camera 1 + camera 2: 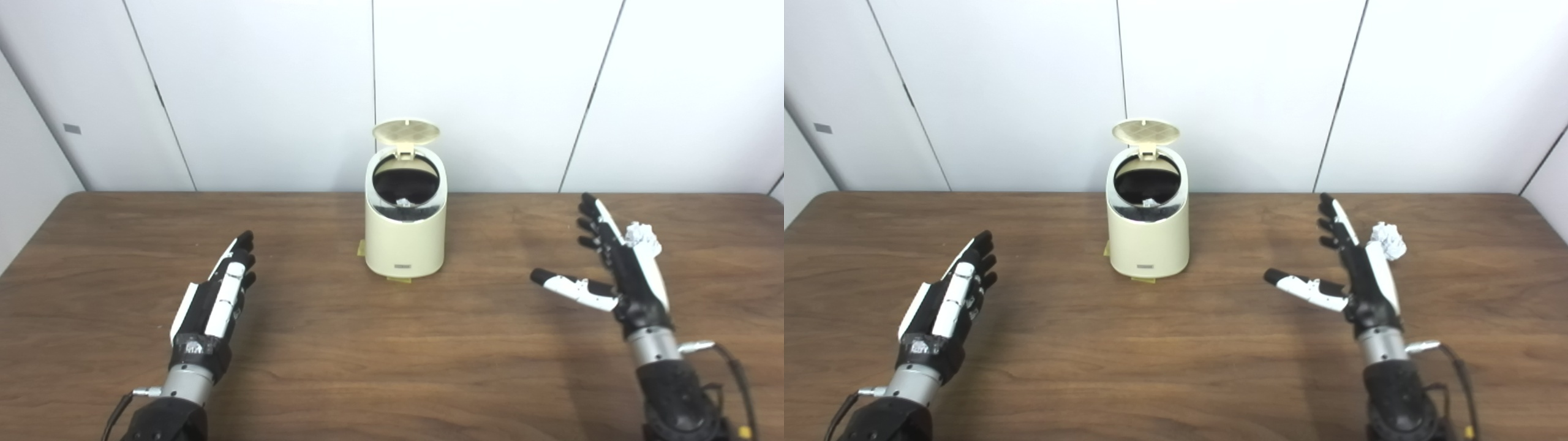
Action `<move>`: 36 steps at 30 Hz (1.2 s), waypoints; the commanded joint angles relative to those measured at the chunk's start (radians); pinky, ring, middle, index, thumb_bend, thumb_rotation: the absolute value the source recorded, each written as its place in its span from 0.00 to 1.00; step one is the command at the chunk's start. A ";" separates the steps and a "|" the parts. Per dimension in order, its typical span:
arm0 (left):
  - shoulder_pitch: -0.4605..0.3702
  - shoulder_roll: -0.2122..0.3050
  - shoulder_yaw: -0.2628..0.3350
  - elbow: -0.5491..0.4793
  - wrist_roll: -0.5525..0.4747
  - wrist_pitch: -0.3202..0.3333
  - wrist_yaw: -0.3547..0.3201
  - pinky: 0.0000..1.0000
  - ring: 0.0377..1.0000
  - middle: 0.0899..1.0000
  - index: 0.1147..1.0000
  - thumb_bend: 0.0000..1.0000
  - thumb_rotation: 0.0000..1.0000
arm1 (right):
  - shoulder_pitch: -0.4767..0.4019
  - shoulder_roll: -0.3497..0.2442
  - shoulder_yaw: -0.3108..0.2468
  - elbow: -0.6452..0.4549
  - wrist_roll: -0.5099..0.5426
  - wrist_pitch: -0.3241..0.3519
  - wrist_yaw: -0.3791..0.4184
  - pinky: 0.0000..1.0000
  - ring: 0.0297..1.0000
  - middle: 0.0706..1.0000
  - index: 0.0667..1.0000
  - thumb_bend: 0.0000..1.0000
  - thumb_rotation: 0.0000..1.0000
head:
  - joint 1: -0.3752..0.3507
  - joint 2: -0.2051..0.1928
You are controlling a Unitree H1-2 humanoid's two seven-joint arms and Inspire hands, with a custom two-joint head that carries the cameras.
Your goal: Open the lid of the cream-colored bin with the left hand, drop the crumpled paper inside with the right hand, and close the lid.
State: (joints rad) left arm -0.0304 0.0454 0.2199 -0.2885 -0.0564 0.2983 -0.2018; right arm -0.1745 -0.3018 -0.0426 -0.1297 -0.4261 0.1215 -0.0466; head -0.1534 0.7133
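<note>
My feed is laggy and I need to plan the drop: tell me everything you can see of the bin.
The bin is a small cream cylinder, plastic by its look, standing upright mid-table near the wall. Its round lid is flipped up on a rear hinge, showing a ribbed underside. The slanted opening shows a dark inside with a small white scrap in it. A small label sits low on the front, and yellow tape bits show at its base. Neither hand touches it.

Bin: placed mid-worktop, toward the back.
Lid: raised behind the opening.
Paper: laid right of bin, behind right hand.
Left hand: positioned front-left.
</note>
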 commanded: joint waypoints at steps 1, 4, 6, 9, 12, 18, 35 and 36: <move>-0.011 0.004 -0.011 0.007 -0.029 -0.059 0.013 1.00 1.00 1.00 1.00 0.63 0.81 | -0.053 -0.043 -0.003 -0.037 -0.077 0.022 -0.013 0.85 0.90 0.93 0.93 0.91 0.34 | -0.023 0.001; -0.008 0.011 -0.016 0.037 -0.052 -0.076 0.023 1.00 1.00 1.00 1.00 0.61 0.79 | -0.086 -0.112 0.002 -0.046 -0.152 0.046 0.008 0.78 0.88 0.91 0.92 0.91 0.25 | -0.100 0.011; -0.011 0.017 -0.012 0.050 -0.076 -0.074 0.023 1.00 1.00 1.00 1.00 0.58 0.77 | -0.109 -0.128 -0.002 -0.066 -0.173 0.105 0.042 0.80 0.90 0.92 0.92 0.92 0.20 | -0.137 0.014; -0.013 0.041 -0.013 0.062 -0.099 -0.071 0.014 1.00 1.00 1.00 1.00 0.58 0.76 | -0.149 -0.159 0.030 -0.084 -0.278 0.223 0.108 0.88 0.96 0.97 0.94 0.90 0.21 | -0.212 0.016; -0.012 0.060 -0.013 0.060 -0.124 -0.062 0.012 1.00 1.00 1.00 1.00 0.54 0.75 | -0.173 -0.172 0.041 -0.080 -0.322 0.290 0.148 0.92 1.00 0.99 0.96 0.90 0.20 | -0.248 0.015; -0.011 0.099 -0.011 0.023 -0.164 -0.030 0.015 1.00 1.00 1.00 1.00 0.50 0.71 | -0.229 -0.205 0.071 0.076 -0.387 0.335 0.139 0.88 0.96 0.96 0.93 0.92 0.20 | -0.341 0.012; -0.012 0.116 -0.051 -0.099 -0.187 0.068 0.054 1.00 1.00 1.00 1.00 0.41 0.67 | -0.363 -0.202 0.120 0.422 -0.325 0.292 0.098 0.76 0.84 0.87 0.83 0.93 0.13 | -0.331 0.019; -0.011 0.116 -0.051 -0.107 -0.186 0.075 0.059 1.00 1.00 1.00 1.00 0.40 0.66 | -0.371 -0.201 0.120 0.436 -0.318 0.292 0.095 0.76 0.84 0.86 0.82 0.93 0.12 | -0.326 0.019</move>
State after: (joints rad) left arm -0.0145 0.1492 0.1672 -0.3576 -0.2347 0.3759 -0.1527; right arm -0.4834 -0.4741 0.0872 0.3130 -0.7495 0.4309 0.0808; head -0.4786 0.7317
